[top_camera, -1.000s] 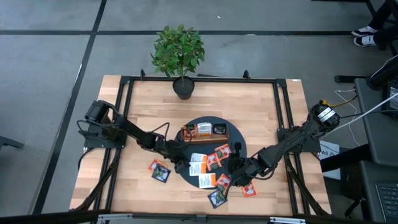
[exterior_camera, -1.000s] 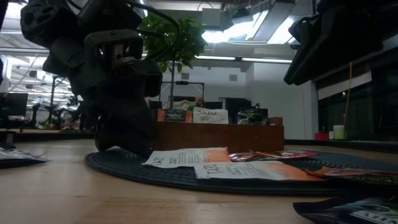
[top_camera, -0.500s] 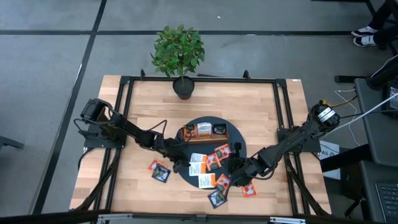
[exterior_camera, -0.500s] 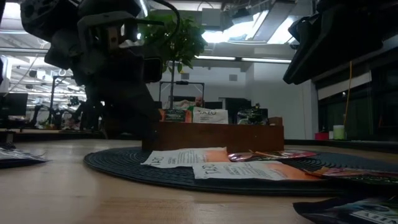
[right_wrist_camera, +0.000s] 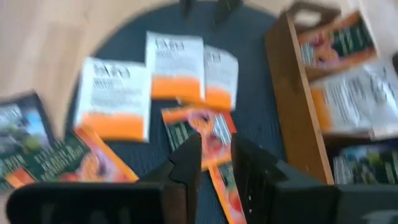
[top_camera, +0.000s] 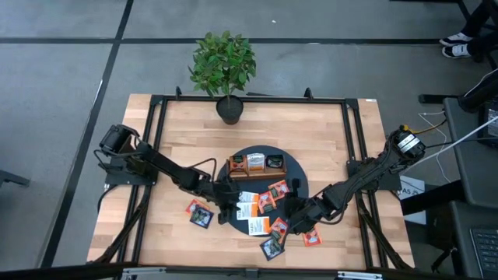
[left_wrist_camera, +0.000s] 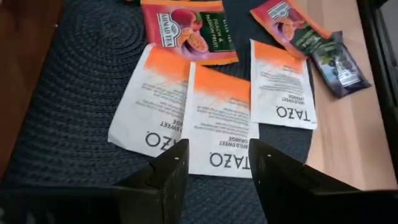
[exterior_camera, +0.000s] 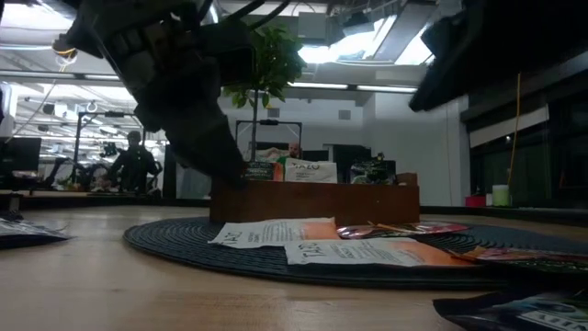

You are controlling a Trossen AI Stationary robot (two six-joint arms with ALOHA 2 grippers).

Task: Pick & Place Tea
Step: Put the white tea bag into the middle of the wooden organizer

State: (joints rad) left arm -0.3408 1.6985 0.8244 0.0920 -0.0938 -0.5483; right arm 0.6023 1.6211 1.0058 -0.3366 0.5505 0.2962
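Left pincer (left_wrist_camera: 214, 163): jaws parted, nothing between them, hanging over the dark round mat (left_wrist_camera: 74, 93) at its left-hand side. Straight ahead of the fingertips, seen through the wrist view, lie two white-and-orange sachets (left_wrist_camera: 217, 121) side by side, edges overlapping, flat on the mat. Their long axes run roughly away from the pincer, in line with its reach; the gap between the fingers sits almost over the middle sachet's near short edge. A third white-and-orange sachet (left_wrist_camera: 281, 86) lies just beside them, toward the mat's rim.

Right pincer (right_wrist_camera: 214, 162): jaws set narrow but apart, gripping nothing, over the mat's right-hand side. Below and ahead of it lies an orange-and-green sachet (right_wrist_camera: 202, 130), flat, long axis angled across the finger line.

From above: left pincer (top_camera: 226, 204) is the nearer one to the white pair (top_camera: 247, 204); right pincer (top_camera: 294, 211) is nearer the orange sachets (top_camera: 277, 191) and the strays on the bare desk (top_camera: 327, 140) at the near edge. One dark sachet (top_camera: 199, 214) lies off the mat on the left arm's side.

Wooden tray (top_camera: 256, 165) stands on the mat's far part, beyond both pincers; all three compartments already hold sachets.

Judgement: the white pair is the left arm's pick, a short drop forward and down. Overlap risks lifting two at once.
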